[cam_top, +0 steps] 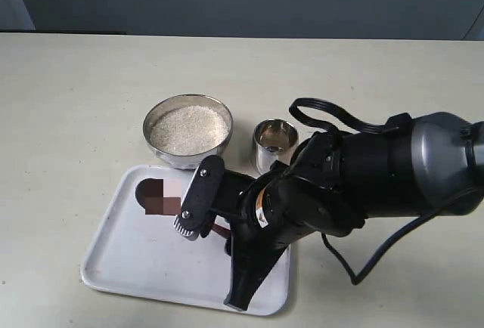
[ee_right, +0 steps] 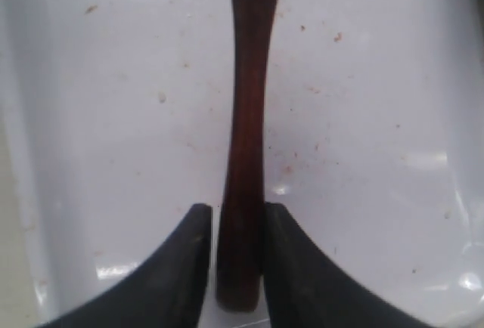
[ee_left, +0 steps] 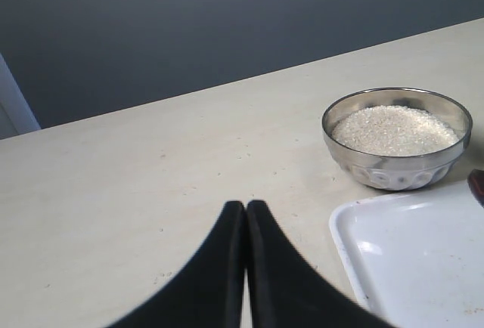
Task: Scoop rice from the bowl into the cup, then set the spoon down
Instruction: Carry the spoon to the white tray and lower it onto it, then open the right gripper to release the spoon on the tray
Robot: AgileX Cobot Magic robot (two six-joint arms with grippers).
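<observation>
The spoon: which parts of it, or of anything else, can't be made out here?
The spoon: its bowl is blurred out and partly under the right arm in the exterior view, and cut off by the edge in the right wrist view.
The cup: exterior view, too small and shiny to tell what is inside.

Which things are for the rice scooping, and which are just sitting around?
For the job: rice, bowl, cup, spoon, right gripper with jaws around the spoon's handle.
Just there: white tray under the spoon, table, left gripper.
</observation>
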